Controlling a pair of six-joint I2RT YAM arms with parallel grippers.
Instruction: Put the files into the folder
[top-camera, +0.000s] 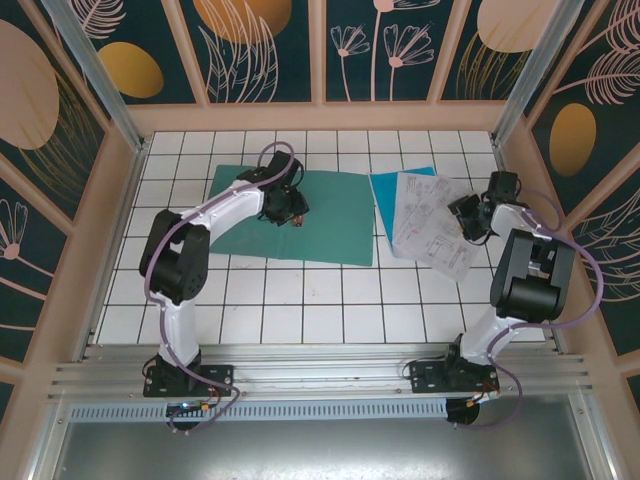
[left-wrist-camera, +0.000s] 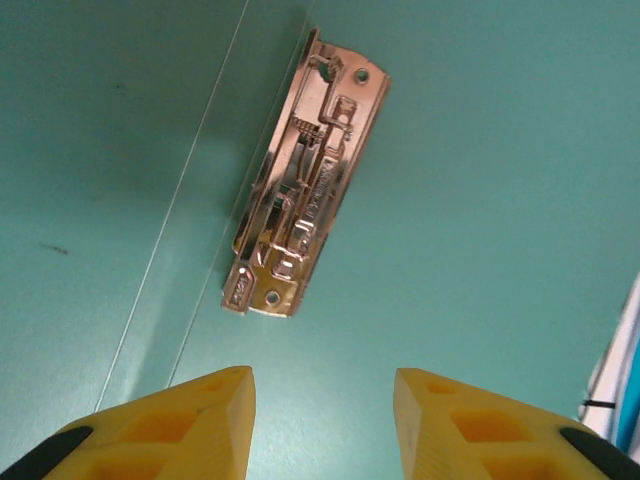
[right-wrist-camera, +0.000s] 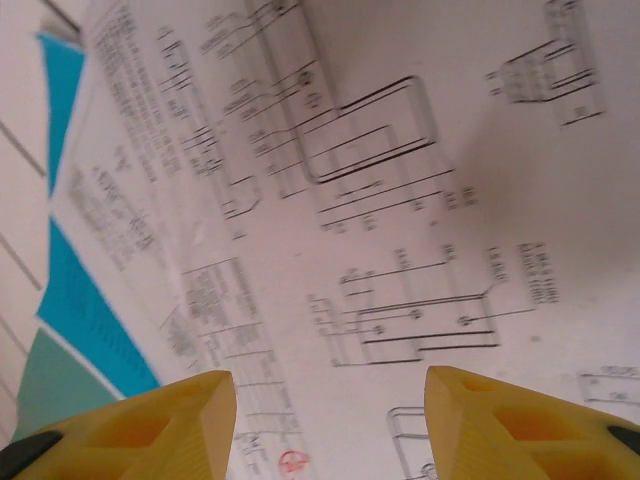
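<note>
Left gripper (left-wrist-camera: 325, 395): jaws spread above the folder (left-wrist-camera: 500, 250); brass clip (left-wrist-camera: 310, 175) just ahead of the tips.
Right gripper (right-wrist-camera: 330, 400): jaws spread above the files (right-wrist-camera: 400, 180); cyan sheet (right-wrist-camera: 85, 320) beyond the left finger.

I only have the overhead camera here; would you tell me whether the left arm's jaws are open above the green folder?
Observer: Yes. In the left wrist view the left jaws stand open with nothing between them, above the folder.
Operator: What lies under them?
Observer: A gold-coloured metal clip lying flat on the folder, just ahead of the jaws.
Operator: And the right arm?
Observer: Its wrist view shows the right jaws open too, over the white printed sheets, with the blue sheet peeking out from under the white ones on the left.
</note>
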